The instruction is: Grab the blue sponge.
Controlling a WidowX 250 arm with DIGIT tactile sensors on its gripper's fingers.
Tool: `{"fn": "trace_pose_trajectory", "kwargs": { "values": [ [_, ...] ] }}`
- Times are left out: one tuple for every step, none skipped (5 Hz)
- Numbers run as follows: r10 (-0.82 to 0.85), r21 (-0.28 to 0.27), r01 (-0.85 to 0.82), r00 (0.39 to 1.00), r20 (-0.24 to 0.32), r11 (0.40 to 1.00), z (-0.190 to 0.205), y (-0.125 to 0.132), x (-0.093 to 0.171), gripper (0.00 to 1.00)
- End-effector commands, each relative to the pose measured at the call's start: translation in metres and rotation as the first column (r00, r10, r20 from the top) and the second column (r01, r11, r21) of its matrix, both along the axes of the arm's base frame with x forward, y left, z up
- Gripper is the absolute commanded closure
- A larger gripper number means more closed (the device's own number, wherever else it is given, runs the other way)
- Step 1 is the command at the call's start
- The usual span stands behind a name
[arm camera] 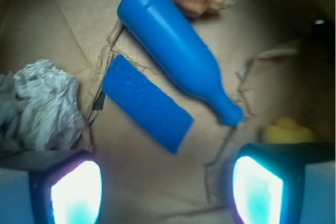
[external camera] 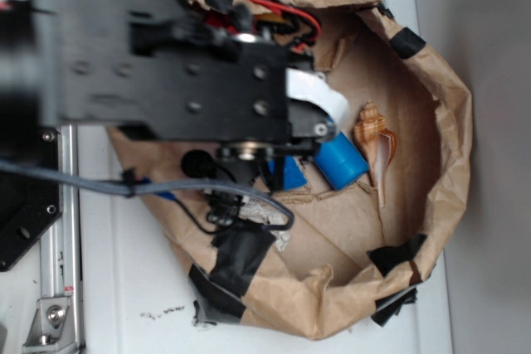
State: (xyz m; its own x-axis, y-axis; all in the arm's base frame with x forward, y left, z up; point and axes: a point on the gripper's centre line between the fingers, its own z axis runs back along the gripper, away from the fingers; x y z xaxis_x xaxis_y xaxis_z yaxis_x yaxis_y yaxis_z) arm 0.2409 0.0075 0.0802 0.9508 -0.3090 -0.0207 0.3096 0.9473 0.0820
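Note:
The blue sponge (arm camera: pixel 146 102) is a flat bright blue rectangle lying on brown paper, just above and between my fingers in the wrist view. A corner of it shows in the exterior view (external camera: pixel 289 173) under the arm. The blue plastic bottle (arm camera: pixel 176 50) lies beside it, neck pointing down-right; its end also shows in the exterior view (external camera: pixel 341 161). My gripper (arm camera: pixel 167 190) is open and empty, its two glowing fingertips (arm camera: pixel 76 192) wide apart, with bare paper between them. In the exterior view the black arm partly hides the gripper.
A brown paper bag wall (external camera: pixel 448 163), patched with black tape, rings the work area. A seashell (external camera: pixel 375 143) lies beyond the bottle. A crumpled grey-white cloth (arm camera: pixel 39 103) sits left of the sponge. A yellow object (arm camera: pixel 287 129) lies at right.

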Motion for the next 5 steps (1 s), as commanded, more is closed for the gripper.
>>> {"fn": "trace_pose_trajectory", "kwargs": {
  "values": [
    [-0.049, 0.011, 0.050, 0.998, -0.042, 0.999, -0.032, -0.012, 0.003, 0.00],
    [-0.149, 0.030, 0.151, 0.988, -0.049, 0.988, -0.042, -0.028, 0.004, 0.00],
    [-0.258, 0.015, 0.260, 0.963, -0.077, 0.966, -0.052, -0.043, 0.001, 0.00],
    [-0.297, 0.039, 0.301, 0.951, -0.085, 0.953, -0.064, -0.051, 0.005, 0.00],
    [-0.291, 0.088, 0.296, 0.955, -0.058, 0.951, -0.056, -0.044, 0.019, 0.00]
  ]
}}
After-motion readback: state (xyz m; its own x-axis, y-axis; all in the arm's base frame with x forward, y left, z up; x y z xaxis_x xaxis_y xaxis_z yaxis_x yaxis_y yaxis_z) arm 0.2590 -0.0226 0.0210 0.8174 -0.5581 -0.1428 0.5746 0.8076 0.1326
